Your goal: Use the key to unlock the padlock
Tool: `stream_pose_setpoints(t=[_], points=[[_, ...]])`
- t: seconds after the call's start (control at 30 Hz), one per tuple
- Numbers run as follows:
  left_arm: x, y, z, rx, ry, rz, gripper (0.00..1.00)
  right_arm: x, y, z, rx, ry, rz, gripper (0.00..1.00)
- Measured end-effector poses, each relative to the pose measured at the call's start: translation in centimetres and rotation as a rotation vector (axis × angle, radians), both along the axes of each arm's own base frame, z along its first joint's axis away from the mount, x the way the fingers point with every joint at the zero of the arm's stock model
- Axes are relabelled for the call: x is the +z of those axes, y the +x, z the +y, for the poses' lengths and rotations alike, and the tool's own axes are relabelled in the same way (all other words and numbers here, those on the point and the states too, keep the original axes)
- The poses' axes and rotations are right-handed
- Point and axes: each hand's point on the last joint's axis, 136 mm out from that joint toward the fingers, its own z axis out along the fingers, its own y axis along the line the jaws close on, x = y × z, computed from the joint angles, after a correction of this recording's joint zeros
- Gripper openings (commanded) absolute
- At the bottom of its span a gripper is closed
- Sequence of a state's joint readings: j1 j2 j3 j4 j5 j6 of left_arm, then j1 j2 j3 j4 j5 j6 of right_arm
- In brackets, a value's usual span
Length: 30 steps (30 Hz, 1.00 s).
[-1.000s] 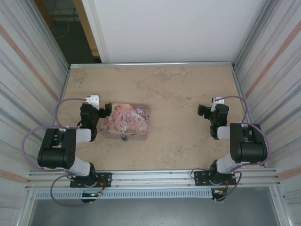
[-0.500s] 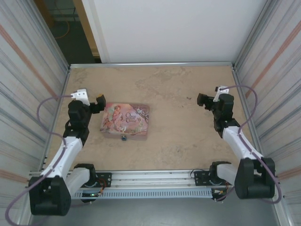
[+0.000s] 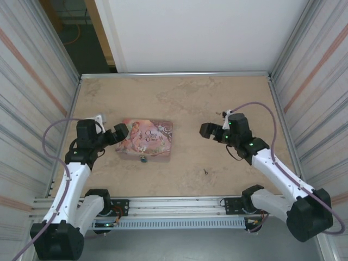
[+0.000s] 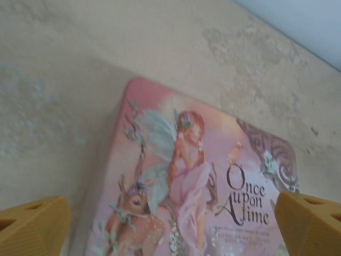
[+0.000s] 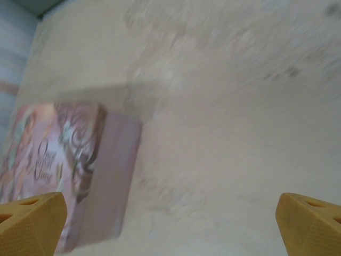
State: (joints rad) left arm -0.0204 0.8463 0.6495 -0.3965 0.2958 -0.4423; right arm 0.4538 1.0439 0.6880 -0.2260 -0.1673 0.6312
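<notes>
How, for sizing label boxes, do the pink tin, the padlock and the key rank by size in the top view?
1. pink tin, by far the largest.
2. padlock and key: both tiny specks, too alike to rank.

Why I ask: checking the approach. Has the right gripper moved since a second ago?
Yes. The right gripper has moved left in the top view, closer to the pink tin, which stayed put.

Beige mottled tabletop [image 3: 217, 98], ribbed metal side walls [image 3: 32, 81], white back panel [image 3: 190, 32], aluminium front rail [image 3: 179, 205]
</notes>
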Motion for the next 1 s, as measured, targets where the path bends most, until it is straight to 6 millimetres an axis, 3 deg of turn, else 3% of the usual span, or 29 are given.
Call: stream_pose_setpoints(t=[0.27,0.53,0.77,1.0], points=[[-2.9,-0.4,-1.4,-0.044,-0.081,0.121,0.99,-3.2,-2.1,8.3,0.188,-0.03,0.146,0.99],[-4.3,-0.6,-1.6,-0.048,-0.087,0.163,0.99,-5.2,-2.3,14.4,0.27,-0.044,0.196,0.99],[-5.5,-0.2,-1.4,-0.042,-0.067,0.199,0.99,-6.1,-2.5,17.2,0.303,-0.031,0.211,0.99],[-6.7,-0.5,-1.5,-0.046,-0.05,0.247,0.99,-6.6,-2.4,18.3,0.32,-0.019,0.219,0.99]])
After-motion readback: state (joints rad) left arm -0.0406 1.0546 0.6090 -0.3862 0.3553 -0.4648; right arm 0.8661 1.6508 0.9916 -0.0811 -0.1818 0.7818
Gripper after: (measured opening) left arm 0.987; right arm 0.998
